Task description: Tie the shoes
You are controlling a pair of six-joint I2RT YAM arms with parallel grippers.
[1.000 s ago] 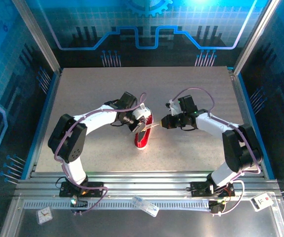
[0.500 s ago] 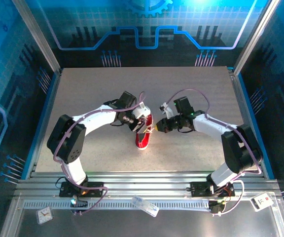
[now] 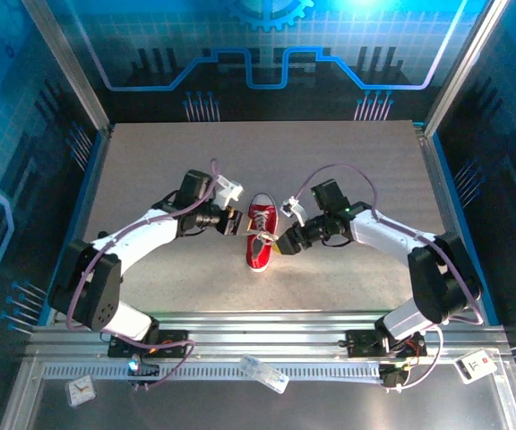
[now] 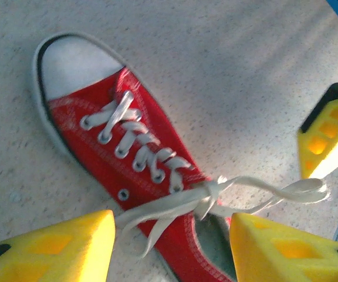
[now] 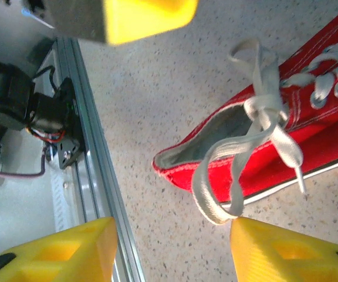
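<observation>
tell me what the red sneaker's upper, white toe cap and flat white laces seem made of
Red sneaker upper: seemingly canvas, matte, with visible stitched seams. White toe cap: likely rubber, smooth, faintly dull. Flat white laces: woven fabric by the look, soft and limp where they drape.

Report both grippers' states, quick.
Left yellow-fingered gripper: open, holding nothing.
Right yellow-fingered gripper: open, holding nothing.
</observation>
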